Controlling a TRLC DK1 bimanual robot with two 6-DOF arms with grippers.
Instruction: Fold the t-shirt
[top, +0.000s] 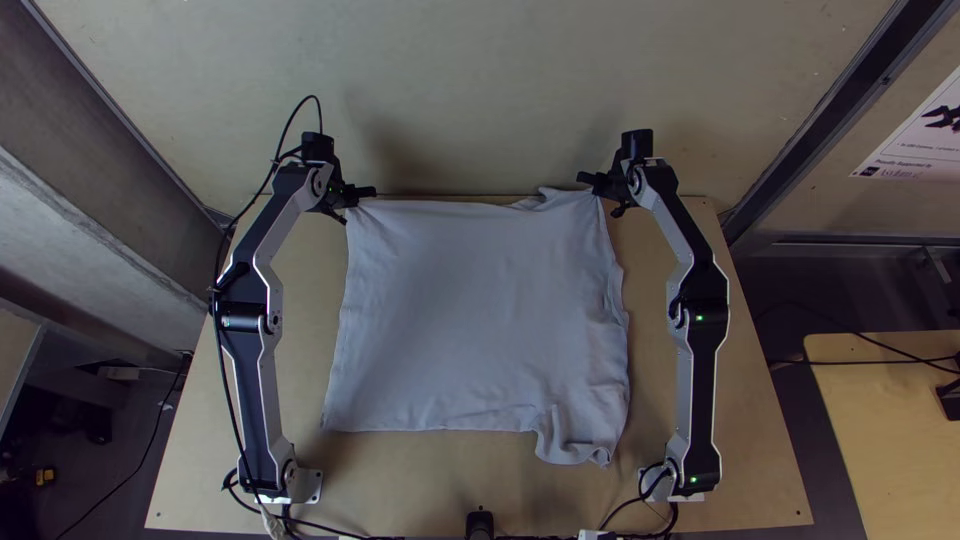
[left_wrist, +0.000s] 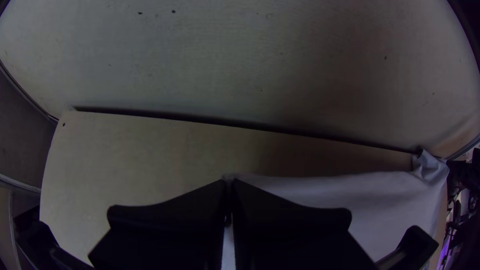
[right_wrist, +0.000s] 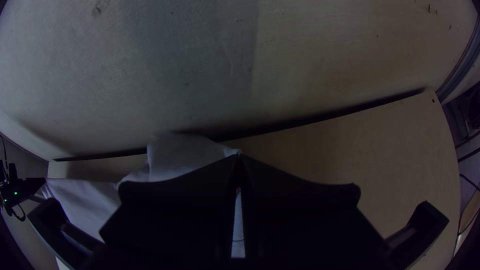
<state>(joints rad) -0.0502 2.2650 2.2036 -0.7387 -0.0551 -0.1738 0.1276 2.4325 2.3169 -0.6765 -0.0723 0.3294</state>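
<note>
Evidently clamped on both upper corners of the t-shirt (top: 470, 310), with left end effector (left_wrist: 228, 182) upper left of centre in the top view and right end effector (right_wrist: 239, 156) upper right, likely for tautness. Otherwise spread mid-frame on the counter (top: 200, 450), rumpled lower right.

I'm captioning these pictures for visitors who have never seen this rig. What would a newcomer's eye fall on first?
Probably the pale t-shirt, spread over the middle of the wooden table. Next, the left tool and the right tool, each shut on one of its far corners. Then perhaps the rumpled flap at its near right, jutting out past the straighter near edge.
</note>
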